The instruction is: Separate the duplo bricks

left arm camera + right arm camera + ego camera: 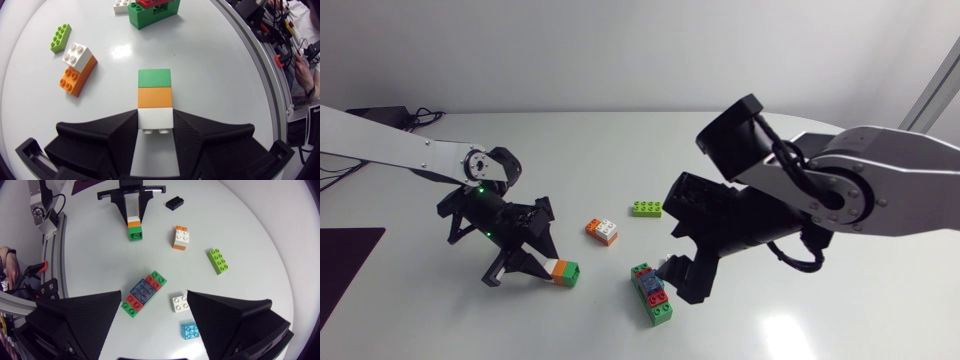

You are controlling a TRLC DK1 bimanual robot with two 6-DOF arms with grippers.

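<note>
Our left gripper [548,267] is clamped on the white end of the white-orange-green stack [154,95], green end ahead of the fingers, low over the bench [620,150] left of its middle. Our right gripper [154,295] hangs with its fingers wide apart over the green-red-blue stack [651,292], nearer the bench's front edge. White brick [180,303] and clear blue brick [189,330] lie just beside that stack. Between our 2 arms we see the orange-white pair [602,231] and lime brick [646,208], apart from each other.
</note>
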